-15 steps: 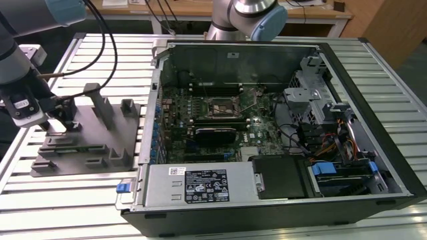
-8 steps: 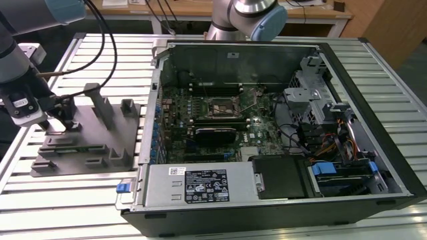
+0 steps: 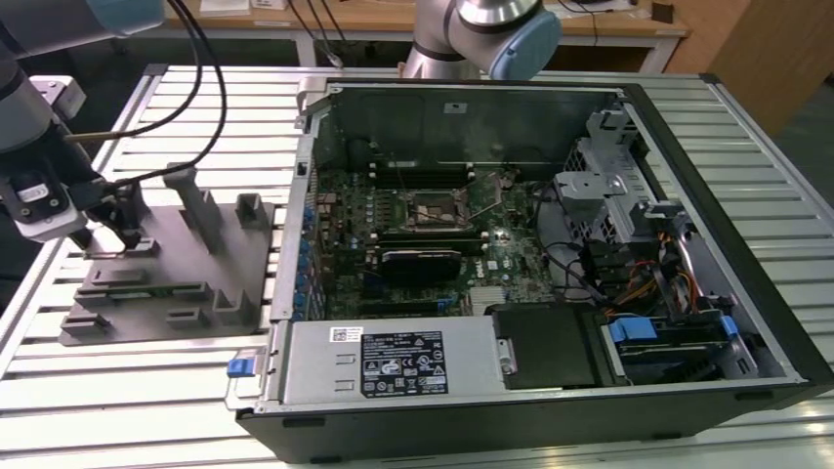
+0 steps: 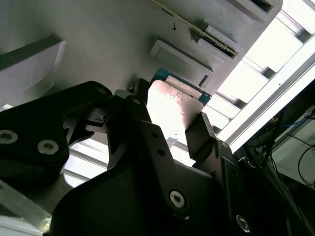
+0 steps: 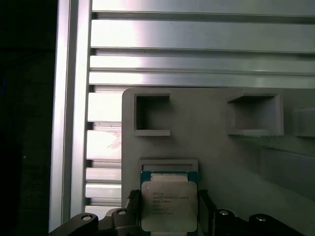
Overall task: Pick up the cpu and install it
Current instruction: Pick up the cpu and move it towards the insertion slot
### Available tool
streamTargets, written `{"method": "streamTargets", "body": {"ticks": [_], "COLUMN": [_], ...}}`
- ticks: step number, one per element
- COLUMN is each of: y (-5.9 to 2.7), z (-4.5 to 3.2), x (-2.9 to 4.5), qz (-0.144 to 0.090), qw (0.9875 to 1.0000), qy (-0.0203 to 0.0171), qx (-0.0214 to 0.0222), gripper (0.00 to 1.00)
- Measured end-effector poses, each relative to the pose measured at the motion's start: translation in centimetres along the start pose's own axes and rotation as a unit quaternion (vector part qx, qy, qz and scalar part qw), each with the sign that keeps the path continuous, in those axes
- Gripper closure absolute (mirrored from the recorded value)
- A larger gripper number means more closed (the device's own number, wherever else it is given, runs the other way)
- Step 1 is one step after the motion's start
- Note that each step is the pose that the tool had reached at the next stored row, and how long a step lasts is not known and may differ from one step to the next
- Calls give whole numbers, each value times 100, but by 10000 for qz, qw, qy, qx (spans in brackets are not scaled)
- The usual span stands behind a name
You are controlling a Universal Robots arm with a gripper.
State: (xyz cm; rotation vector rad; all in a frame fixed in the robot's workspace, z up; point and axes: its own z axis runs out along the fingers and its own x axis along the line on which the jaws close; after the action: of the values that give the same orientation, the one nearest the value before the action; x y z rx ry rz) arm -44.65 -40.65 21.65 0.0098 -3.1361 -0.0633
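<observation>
The cpu (image 5: 169, 200) is a small square chip with a pale silver top and a green rim. It sits at a shallow pocket near the edge of the grey tray (image 3: 170, 283), on the exterior view's left. My gripper (image 3: 108, 234) is low over that corner of the tray. In both wrist views its black fingers (image 4: 199, 130) press against two opposite sides of the cpu (image 4: 172, 105). The gripper (image 5: 169, 209) is shut on the chip. The dark metal-framed socket (image 3: 435, 207) lies open in the motherboard inside the computer case (image 3: 729, 225).
The tray carries upright posts (image 3: 195, 200) right beside the gripper. The case lies open on a slatted aluminium table (image 3: 170, 117), with cables, a drive cage and a power supply (image 3: 391, 362) inside. The robot arm's base (image 3: 489, 34) stands behind the case.
</observation>
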Motion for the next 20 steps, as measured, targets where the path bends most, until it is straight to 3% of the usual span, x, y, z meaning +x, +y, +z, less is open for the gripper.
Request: {"method": "streamTargets", "body": {"ticks": [20], "y": [22], "z": [-298], "x": [1], "qz": [0], "qw": [10000], "qy": [0], "qx": [0], "gripper": [46]}}
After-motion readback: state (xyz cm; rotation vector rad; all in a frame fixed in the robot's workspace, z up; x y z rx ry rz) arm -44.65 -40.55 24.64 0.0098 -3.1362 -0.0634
